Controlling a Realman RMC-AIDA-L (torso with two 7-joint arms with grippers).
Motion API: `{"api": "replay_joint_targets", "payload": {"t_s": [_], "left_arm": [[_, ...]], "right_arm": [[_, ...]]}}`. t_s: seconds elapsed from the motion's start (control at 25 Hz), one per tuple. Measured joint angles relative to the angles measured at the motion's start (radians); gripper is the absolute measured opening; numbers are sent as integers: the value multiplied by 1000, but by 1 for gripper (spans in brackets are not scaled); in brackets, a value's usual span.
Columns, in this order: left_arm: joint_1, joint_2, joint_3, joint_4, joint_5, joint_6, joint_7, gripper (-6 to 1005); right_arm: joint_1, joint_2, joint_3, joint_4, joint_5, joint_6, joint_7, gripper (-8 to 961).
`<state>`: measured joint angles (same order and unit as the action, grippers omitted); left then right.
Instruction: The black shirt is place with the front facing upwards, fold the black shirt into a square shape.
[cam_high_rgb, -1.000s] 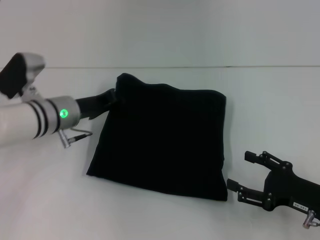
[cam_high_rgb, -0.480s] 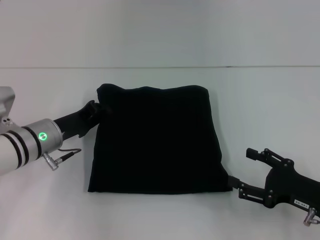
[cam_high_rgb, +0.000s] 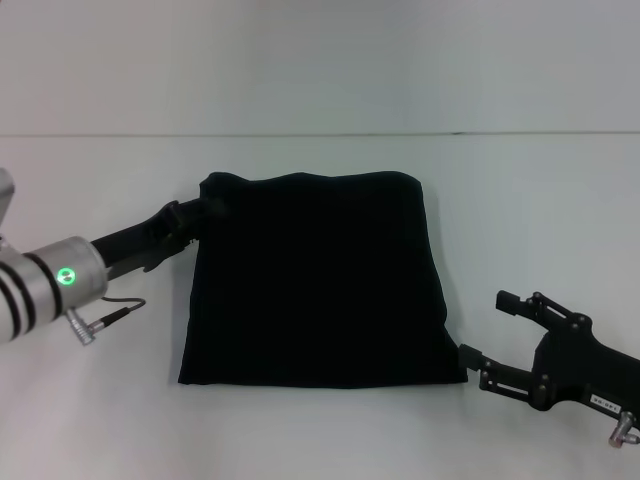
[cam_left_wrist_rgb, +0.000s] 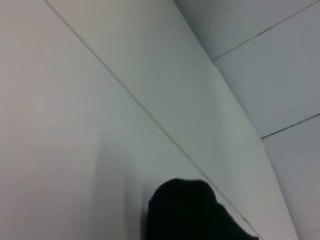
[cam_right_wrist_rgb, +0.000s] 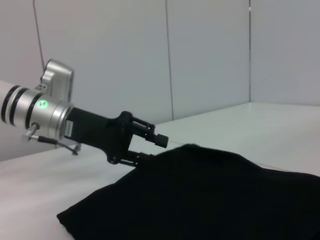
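On white table (cam_high_rgb: 90, 420), folded black shirt (cam_high_rgb: 315, 280), left gripper (cam_high_rgb: 205, 208) at far-left corner, right gripper (cam_high_rgb: 485, 330) near-right

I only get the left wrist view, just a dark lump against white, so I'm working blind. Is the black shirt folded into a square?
Observer: Yes. In the head view the black shirt lies flat as a rough square on the table, with no lettering showing.
Operator: Where is my left gripper?
Observer: The left gripper is at the shirt's far left corner. The right wrist view shows its fingers apart.
Operator: And the right one?
Observer: The right gripper is open, beside the shirt's near right corner.
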<state>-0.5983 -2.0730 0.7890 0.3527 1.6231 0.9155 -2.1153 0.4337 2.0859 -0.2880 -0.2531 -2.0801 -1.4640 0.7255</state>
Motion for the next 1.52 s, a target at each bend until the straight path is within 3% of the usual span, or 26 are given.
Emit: {"api": "replay_joint_targets", "payload": {"t_s": [0.16,0.28,0.44,0.6,0.8,0.96,1.08,1.2,1.52], "left_arm": [[22,11,-48,26,-1,90,72,518],[34,22,-124,49,4,258,199,652],[58,38,-145,121,55,459,360,819],[99,26,-145,220,186,647,563,926],[165,-4,-151,244,296,777,821,923],[248,-38,-161,246,310,733,952,920],[282,-49,-183,243,312,696,987,919],[299,-49,-222,230,316,675,994,920],[294,-39,-219,205,320,669,994,920]], "right_arm": [[-1,0,27,1,0,-14,-5,931],[0,0,62,0,1,-31,-8,931],[7,0,92,-1,2,-58,-10,931],[11,0,85,5,-2,-63,-51,930],[-12,8,79,38,-7,-61,-130,930],[-24,8,60,76,-10,-6,-137,930],[-26,8,52,92,-10,52,-139,930],[-26,8,53,99,-10,74,-139,931],[-23,7,53,95,-9,72,-140,930]]}}
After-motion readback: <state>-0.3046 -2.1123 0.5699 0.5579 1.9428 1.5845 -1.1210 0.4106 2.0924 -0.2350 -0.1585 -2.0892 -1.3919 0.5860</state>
